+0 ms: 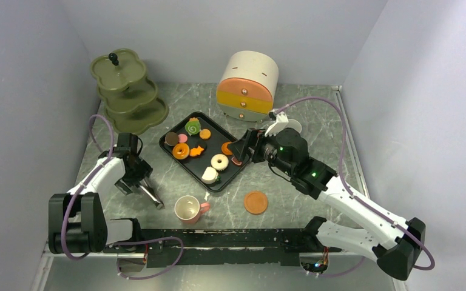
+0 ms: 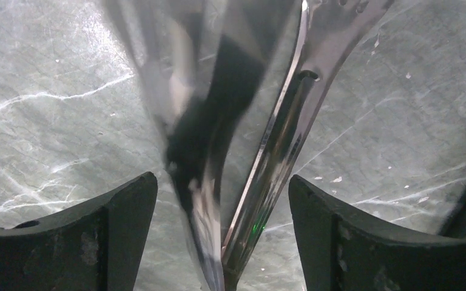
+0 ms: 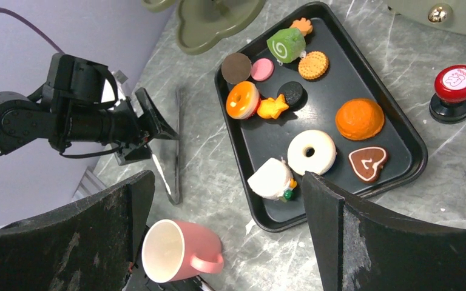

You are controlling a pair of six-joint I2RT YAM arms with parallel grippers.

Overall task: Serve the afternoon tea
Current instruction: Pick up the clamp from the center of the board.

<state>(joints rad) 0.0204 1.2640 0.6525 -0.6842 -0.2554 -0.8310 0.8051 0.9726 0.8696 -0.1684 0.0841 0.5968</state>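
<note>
The black tray holds the pastries: a white doughnut, an orange doughnut, a green swirl roll and a cookie. A pink cup sits on the table in front of the tray. To its right lies an orange saucer. My left gripper is open around metal tongs, with a gap on each side. The tongs rest on the table left of the cup. Open and holding nothing, my right gripper hovers over the tray's right edge.
An olive-green tiered stand is at the back left. A round cream, orange and yellow drawer box stands behind the tray. A red push button sits right of the tray. Grey walls close in on both sides.
</note>
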